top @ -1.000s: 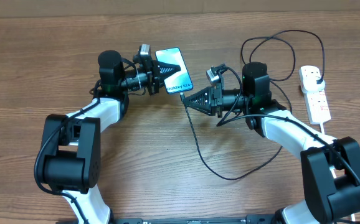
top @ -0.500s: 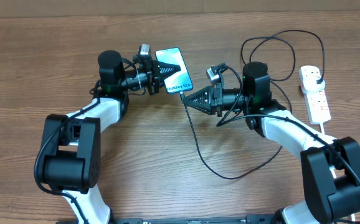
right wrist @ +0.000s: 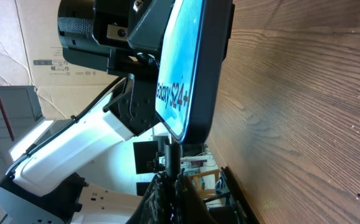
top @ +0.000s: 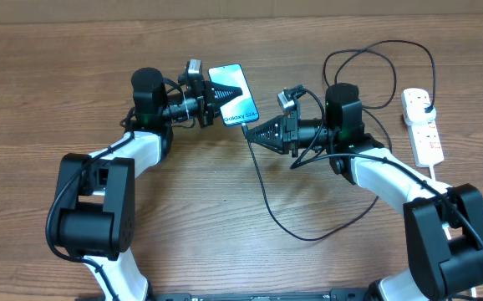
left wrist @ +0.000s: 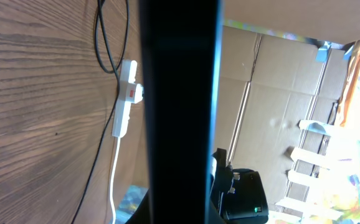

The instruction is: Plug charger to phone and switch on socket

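Observation:
The phone (top: 233, 94) with its bright blue screen is held tilted above the table by my left gripper (top: 214, 104), which is shut on its left edge. In the left wrist view the phone's dark edge (left wrist: 180, 106) fills the middle. My right gripper (top: 253, 132) is shut on the charger's connector tip (right wrist: 171, 153), which meets the phone's bottom edge (right wrist: 186, 134). The black charger cable (top: 266, 205) loops down across the table and back to its plug in the white socket (top: 421, 125) at the right, also shown in the left wrist view (left wrist: 125, 102).
The socket's thick white cord (top: 434, 174) runs down the right side past my right arm. Slack charger cable loops (top: 375, 58) lie behind the right arm. Cardboard boxes (left wrist: 273, 81) stand beyond the table.

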